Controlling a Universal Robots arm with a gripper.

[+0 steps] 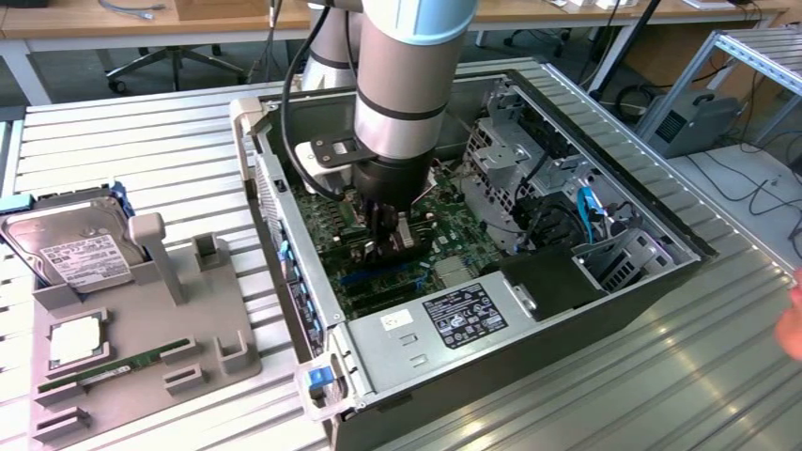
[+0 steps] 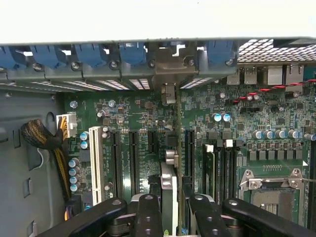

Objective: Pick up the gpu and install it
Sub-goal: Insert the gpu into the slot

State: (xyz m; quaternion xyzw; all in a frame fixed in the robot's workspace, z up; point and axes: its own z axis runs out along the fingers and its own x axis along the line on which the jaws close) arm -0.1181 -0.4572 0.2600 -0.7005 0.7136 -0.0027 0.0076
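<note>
Black fingers [image 2: 148,217] of the tool [image 2: 170,217] clamp the gpu [image 2: 168,195] edge-on, standing above the motherboard [image 2: 256,133] inside the computer case [image 1: 589,310]. Installing is in hand; the card now needs exact alignment with the slot [image 2: 154,143] and its bracket at the rear opening.

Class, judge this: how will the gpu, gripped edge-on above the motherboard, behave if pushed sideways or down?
The gpu looks thin and rigid, so it is probably stiff, not floppy. Held edge-on in the pincer, it may tilt if pushed sideways. Its metal bracket likely weights one end.
</note>
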